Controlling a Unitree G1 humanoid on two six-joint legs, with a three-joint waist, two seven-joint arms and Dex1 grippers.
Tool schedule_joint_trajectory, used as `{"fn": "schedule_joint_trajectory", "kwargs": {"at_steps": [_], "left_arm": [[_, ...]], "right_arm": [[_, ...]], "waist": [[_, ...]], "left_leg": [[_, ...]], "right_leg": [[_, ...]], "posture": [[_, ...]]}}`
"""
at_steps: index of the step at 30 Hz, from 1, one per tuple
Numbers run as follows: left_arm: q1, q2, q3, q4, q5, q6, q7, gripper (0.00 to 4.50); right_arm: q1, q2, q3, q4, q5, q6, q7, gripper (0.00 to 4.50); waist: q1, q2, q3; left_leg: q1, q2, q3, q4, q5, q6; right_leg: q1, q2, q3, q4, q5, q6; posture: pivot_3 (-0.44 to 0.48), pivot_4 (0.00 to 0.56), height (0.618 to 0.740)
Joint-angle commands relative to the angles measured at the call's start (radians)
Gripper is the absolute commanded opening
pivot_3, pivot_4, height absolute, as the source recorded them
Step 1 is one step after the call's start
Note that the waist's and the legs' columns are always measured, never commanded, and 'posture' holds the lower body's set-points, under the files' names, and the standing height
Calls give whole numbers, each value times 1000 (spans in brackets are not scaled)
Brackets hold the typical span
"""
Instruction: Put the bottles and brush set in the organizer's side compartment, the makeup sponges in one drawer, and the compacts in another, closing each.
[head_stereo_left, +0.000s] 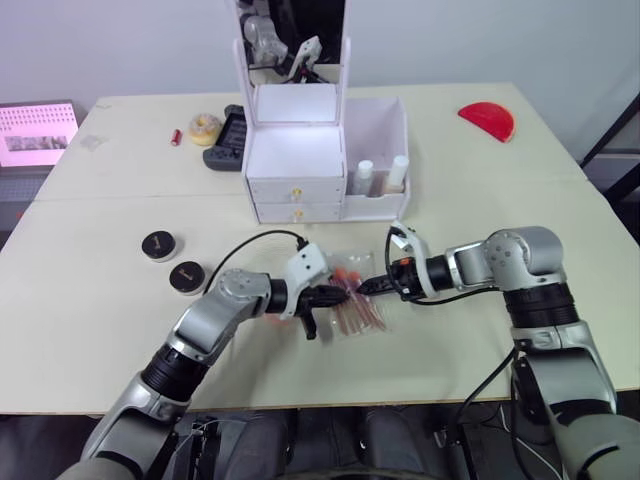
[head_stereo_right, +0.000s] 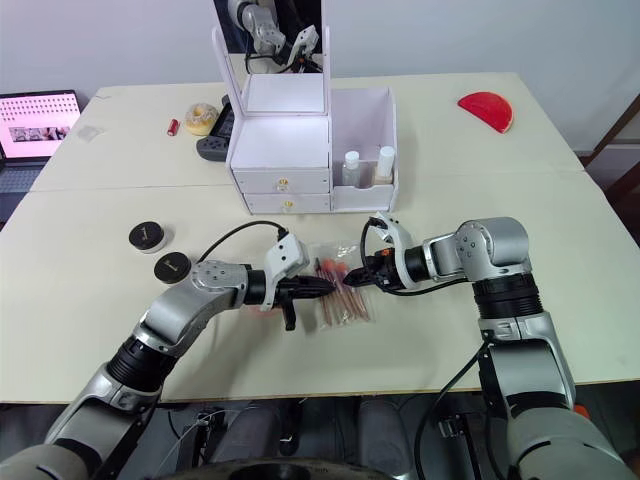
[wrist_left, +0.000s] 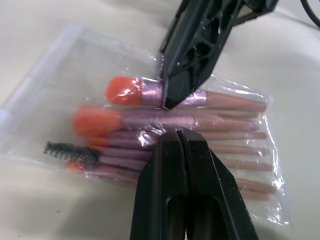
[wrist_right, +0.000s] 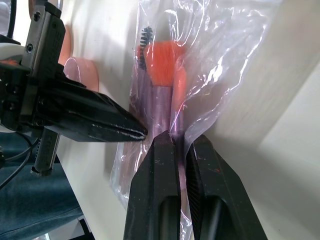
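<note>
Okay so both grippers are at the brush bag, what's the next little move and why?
Probably lift with the right gripper: its fingers pinch the brush set by its plastic bag, which lies flat on the table. The left gripper is shut, its tips at the bag. The bottles already stand in the organizer's side compartment.

From my head camera, both my grippers meet at the brush set (head_stereo_left: 358, 303), a clear bag of pink-handled brushes lying on the bench (head_stereo_left: 90, 230) in front of the white organizer (head_stereo_left: 325, 160). My left gripper (head_stereo_left: 325, 298) reaches in from the left, my right gripper (head_stereo_left: 372, 286) from the right, both tips at the bag. Two bottles (head_stereo_left: 382, 176) stand in the organizer's side compartment, and both drawers look shut. Two black compacts (head_stereo_left: 172, 260) sit on the bench to the left, close together.
</note>
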Motion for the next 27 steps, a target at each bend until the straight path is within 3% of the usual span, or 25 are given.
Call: {"fn": "schedule_joint_trajectory", "kwargs": {"at_steps": [1,3,7,14,19,27], "left_arm": [[-3,11,66,-70,-67,21,-28,1355],[-2,21,101,-96,-97,41,-34,2331],[30,110,295,-216,-269,138,-68,4411],[136,271,528,-372,-477,250,-83,4465],[182,345,668,-432,-596,301,-36,4465],[97,376,768,-414,-737,317,77,4465]], "right_arm": [[-9,2,-46,-12,22,14,10,0],[-8,0,-59,-24,30,20,14,0],[7,-51,-78,-136,77,3,64,0],[-24,-108,-162,-295,156,-118,146,0],[-84,-143,-242,-312,177,-261,196,0],[-286,-119,-271,-58,-1,-679,144,0]], "waist": [[0,0,0],[0,0,0],[-3,0,0],[-1,0,1],[3,0,1],[0,0,1]], "left_leg": [[0,0,0,0,0,0],[0,0,0,0,0,0],[-1,0,0,0,0,0],[-1,1,0,0,0,0],[-1,1,0,0,0,0],[-1,2,1,-1,0,0]], "right_leg": [[0,0,0,0,0,0],[0,0,0,0,0,0],[-1,0,0,0,0,0],[-1,0,0,-1,0,0],[0,0,-1,-1,0,0],[-1,0,-1,-1,0,-1]], "posture": [[0,150,740],[0,150,740],[0,150,740],[0,150,740],[0,150,740],[0,150,740]]}}
